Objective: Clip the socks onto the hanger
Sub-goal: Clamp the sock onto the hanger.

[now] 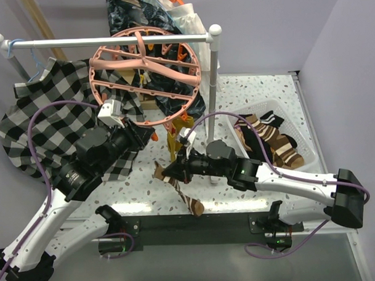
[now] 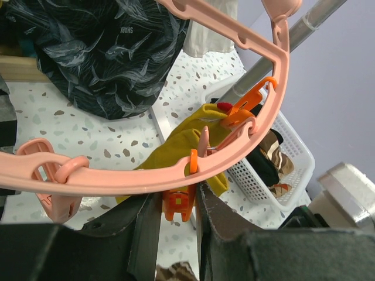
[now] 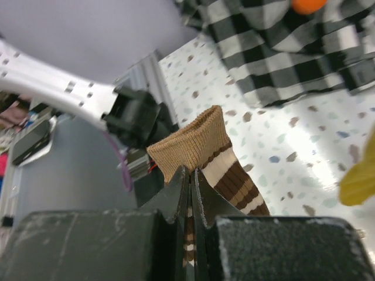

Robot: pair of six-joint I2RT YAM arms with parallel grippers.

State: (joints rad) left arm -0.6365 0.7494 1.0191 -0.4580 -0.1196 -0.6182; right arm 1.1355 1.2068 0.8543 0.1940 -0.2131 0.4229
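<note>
Right pincer (image 3: 189, 172) is clamping the brown striped sock (image 3: 196, 137) just below the cuff, the rest dangling to the bench (image 1: 139, 182). Left pincer (image 2: 177, 198) is squeezing an orange clip (image 2: 177, 209) under the pink hanger (image 2: 117, 180) ring. Mustard sock (image 2: 176, 149) is hanging clipped beside it. Spare socks (image 1: 277, 140) are lying in the white basket (image 1: 266, 104).

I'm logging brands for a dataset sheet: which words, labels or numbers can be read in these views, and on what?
Short line of pale capital letters on the black leaf-patterned cloth, left wrist view: too blurred to read for sure.
No other text shows on the hanger, the brown striped sock or the basket.
</note>
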